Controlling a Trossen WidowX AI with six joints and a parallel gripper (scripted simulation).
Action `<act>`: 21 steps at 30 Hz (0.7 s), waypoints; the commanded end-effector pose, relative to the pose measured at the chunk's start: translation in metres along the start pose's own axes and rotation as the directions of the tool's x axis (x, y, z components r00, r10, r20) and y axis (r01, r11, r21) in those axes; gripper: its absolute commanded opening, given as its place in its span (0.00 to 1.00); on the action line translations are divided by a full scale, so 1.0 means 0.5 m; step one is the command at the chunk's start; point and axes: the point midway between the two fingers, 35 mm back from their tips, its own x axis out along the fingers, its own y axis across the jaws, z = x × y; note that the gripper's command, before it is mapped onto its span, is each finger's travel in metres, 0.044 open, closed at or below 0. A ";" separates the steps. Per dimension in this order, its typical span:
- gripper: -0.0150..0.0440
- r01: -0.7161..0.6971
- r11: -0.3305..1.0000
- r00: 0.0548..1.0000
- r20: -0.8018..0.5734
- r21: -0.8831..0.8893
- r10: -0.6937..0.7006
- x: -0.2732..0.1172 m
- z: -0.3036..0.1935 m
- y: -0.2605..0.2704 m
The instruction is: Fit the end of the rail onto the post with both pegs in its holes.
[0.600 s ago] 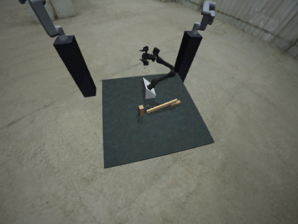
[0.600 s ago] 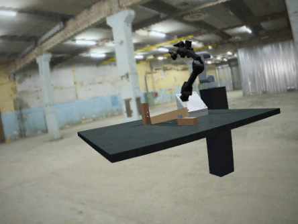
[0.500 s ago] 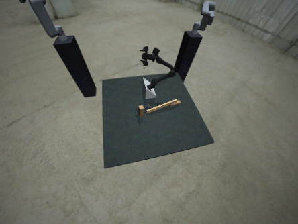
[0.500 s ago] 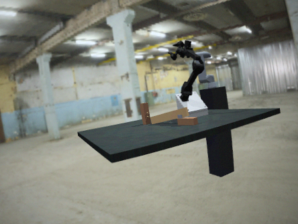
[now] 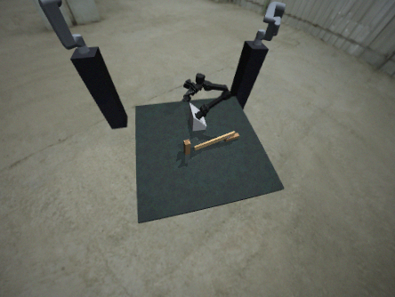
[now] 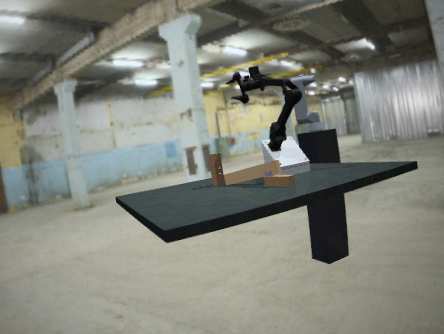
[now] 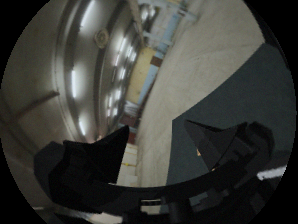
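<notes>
The tool (image 6: 239, 89) is raised high above the table (image 6: 350, 175), carried on the black arm (image 6: 285, 112) that rises from the pale base (image 6: 290, 155) at the table's back edge. Its two fingers stand wide apart with nothing between them; the wrist view shows open space between the dark fingertips, with floor and a corner of the table beyond.

The rail (image 5: 214, 141) lies on the table well below and well apart from the tool, with no contact between them. One end sits at the low footboard block (image 6: 279, 180); the other end is down by the short upright post (image 5: 187, 147). In the exterior view the rail slopes, lower at the post (image 6: 217, 170) and higher toward the block, so it is not level. The pegs and the holes in the rail's end are too small to make out, and whether the rail touches the post cannot be told.
</notes>
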 end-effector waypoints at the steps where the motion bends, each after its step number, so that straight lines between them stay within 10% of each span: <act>1: 1.00 0.031 0.899 0.973 -0.191 -0.437 -0.127 0.075 -0.123 -0.048; 13: 1.00 -0.135 0.639 0.872 -0.397 -0.757 -0.286 0.140 -0.290 -0.125; 21: 1.00 -0.622 0.029 0.659 -0.544 -0.782 -0.520 0.154 -0.471 -0.247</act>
